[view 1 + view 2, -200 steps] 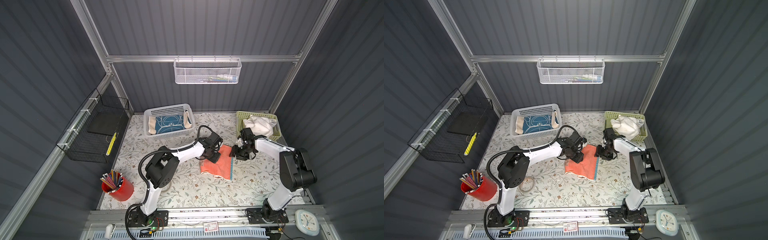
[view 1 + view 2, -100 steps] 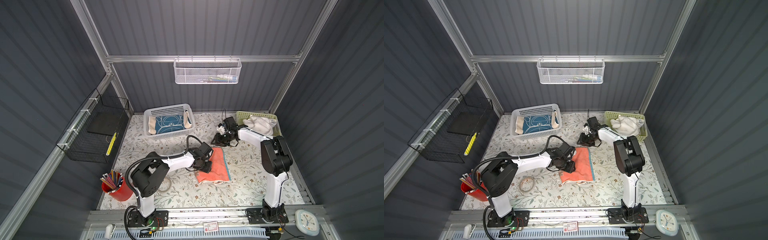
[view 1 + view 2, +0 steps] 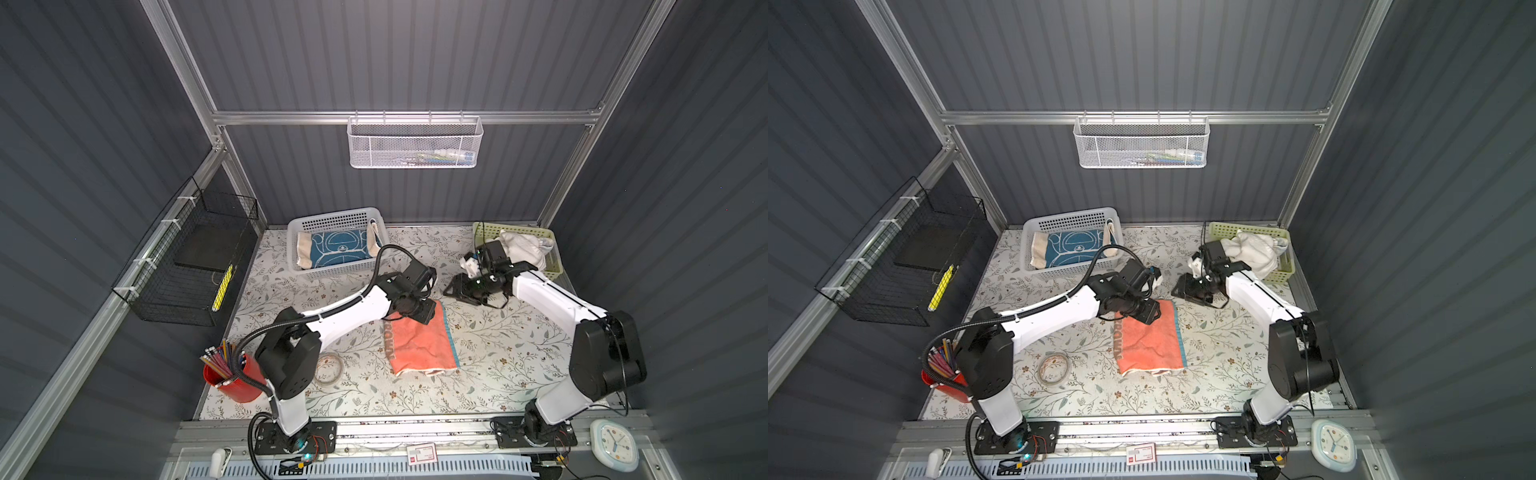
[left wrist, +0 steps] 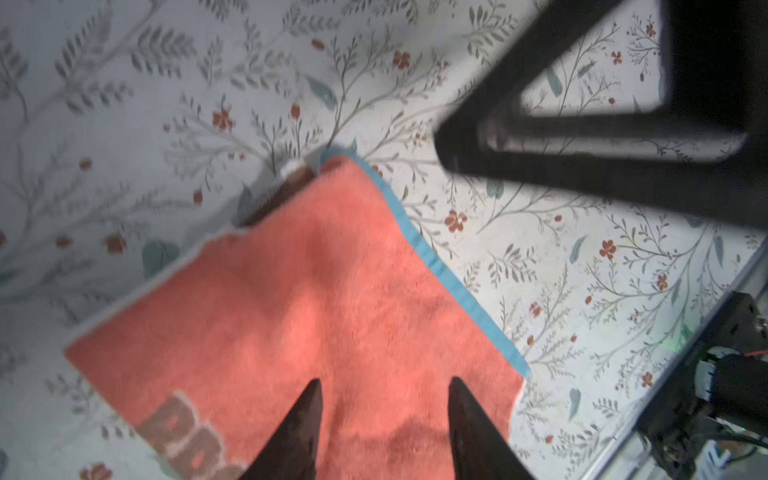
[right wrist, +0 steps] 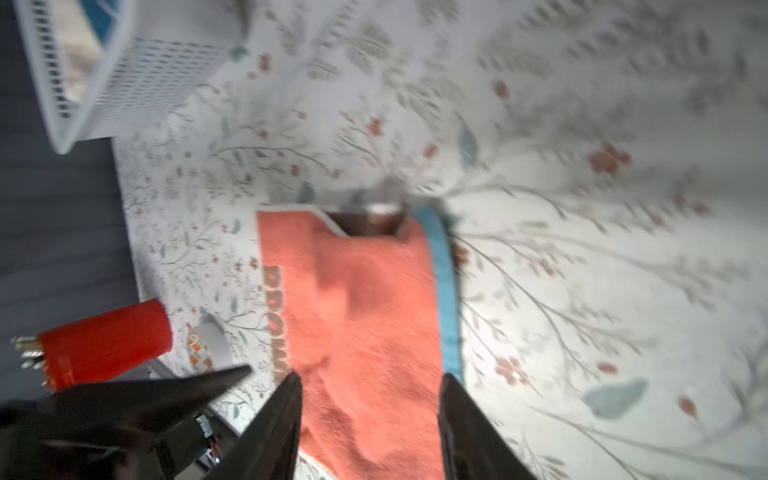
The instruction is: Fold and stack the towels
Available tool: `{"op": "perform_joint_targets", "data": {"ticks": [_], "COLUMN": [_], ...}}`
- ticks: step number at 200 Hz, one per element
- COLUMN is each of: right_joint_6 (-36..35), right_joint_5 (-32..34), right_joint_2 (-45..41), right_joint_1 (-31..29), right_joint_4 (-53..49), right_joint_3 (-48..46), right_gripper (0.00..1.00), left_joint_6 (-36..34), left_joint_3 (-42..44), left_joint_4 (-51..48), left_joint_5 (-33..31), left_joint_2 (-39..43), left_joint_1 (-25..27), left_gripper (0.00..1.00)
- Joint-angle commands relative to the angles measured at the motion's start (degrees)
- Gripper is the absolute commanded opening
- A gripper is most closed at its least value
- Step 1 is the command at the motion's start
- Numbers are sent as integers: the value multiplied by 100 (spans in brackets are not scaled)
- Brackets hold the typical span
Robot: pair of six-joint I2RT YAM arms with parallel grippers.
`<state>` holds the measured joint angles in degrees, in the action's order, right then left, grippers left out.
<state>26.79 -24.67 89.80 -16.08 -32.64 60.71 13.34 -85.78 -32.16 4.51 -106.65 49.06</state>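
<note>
**Q:** What surface and enclosure were recorded?
**A:** A flat tabletop (image 3: 498,353) with a pale floral print covering. It was enclosed by dark grey ribbed wall panels (image 3: 374,62) on aluminium framing.

**Q:** Which items were present, left to right?
**A:**
- A black wire basket (image 3: 187,266) on the left wall.
- A red cup (image 3: 235,382) of pencils.
- A clear tape roll (image 3: 328,368).
- A perforated white plastic basket (image 3: 336,216) holding a blue towel (image 3: 336,249) with a white line drawing and cream border.
- A green plastic basket (image 3: 515,227) at the far right, holding a crumpled white towel (image 3: 523,249).

**Q:** Where was the towel being worked, and how did it look?
**A:** The orange towel (image 3: 419,345) lay mid-table as a folded rectangle of coral terry. Brown block lettering ran along its left edge and a blue strip along its right. The near edge was slightly rumpled.

**Q:** What was the gripper condition?
**A:** The left gripper (image 4: 384,386) stood over the towel's far edge, jaws parted and gripping nothing. The right gripper (image 5: 370,380) hung above the table just beyond that edge, jaws likewise parted and empty.
</note>
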Motion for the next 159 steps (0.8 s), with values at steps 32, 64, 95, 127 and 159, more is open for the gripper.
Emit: {"op": "perform_joint_targets", "data": {"ticks": [32,64,95,127,159], "right_joint_6": [450,807,819,638,518], "right_joint_5": [1111,1297,1370,1493,1404], "right_joint_2": [-661,-595,-219,120,204], "right_joint_1": [-620,-1241,-1463,-1544,-1564], "right_joint_4": [-708,-581,-448,-386,-295], "right_joint_3": [-1278,-1545,-1591,-1444,-1257], "right_gripper": [56,57,55,41,24], "left_joint_6": [-1210,-1419,-1475,-1339,-978], "left_joint_3": [-2302,-3292,-3017,-2528,-1670], "left_joint_4": [-972,-1437,-1380,-1408,-1102], "left_joint_5": [-106,-477,-610,-750,-644], "left_joint_2": [-2162,-3036,-3090,-2800,-2158], "left_joint_1": [-45,-45,-46,-72,-284], "left_gripper": [51,54,55,42,21]}}
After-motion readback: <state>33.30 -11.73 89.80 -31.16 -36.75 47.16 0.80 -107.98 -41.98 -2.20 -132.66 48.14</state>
